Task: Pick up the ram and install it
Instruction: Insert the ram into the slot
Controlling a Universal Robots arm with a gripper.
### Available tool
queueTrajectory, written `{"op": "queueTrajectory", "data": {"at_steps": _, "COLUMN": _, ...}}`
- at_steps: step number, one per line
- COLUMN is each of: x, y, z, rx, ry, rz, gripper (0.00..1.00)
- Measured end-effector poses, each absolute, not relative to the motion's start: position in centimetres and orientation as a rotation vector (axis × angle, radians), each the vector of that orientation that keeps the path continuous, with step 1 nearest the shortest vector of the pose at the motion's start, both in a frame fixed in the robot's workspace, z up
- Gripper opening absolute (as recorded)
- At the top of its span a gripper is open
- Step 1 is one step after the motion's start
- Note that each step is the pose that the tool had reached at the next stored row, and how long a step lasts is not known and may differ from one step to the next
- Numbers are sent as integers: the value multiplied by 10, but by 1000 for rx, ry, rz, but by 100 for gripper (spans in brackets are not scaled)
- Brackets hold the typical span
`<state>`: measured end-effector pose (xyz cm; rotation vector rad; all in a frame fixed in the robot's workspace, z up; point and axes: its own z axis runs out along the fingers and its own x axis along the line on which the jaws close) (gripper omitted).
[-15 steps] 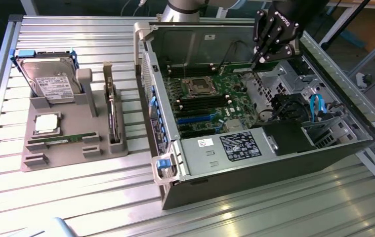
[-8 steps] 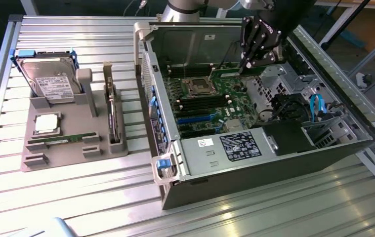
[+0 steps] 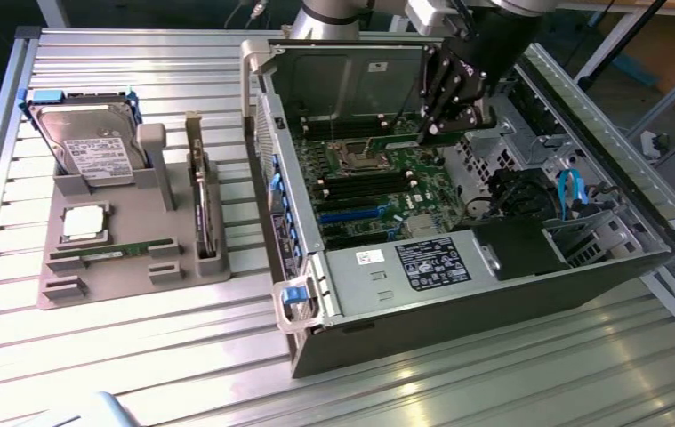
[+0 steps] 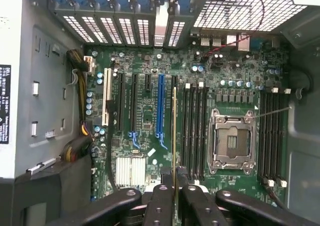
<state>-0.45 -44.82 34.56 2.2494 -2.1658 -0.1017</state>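
Closest to the lens, my claw (image 4: pixel 173 188) pinches the ram (image 4: pixel 173 131) edge-on above the black memory slots (image 4: pixel 193 131), beside the empty CPU socket (image 4: pixel 232 141) on the motherboard (image 4: pixel 145 116). I judge it needs to sit parallel to a slot, then take even pressure.

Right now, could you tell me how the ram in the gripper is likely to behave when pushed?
The ram, a thin board held on edge in the gripper, is probably stiff lengthwise yet might flex or crack under sideways force. Being so slim, it is likely light.
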Motion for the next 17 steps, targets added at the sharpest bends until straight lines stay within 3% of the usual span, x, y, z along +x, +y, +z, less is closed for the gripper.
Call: {"op": "queueTrajectory", "data": {"at_steps": 17, "x": -13, "y": -430, "z": 303, "rx": 2249, "ry": -2166, "rz": -102, "gripper": 13}}
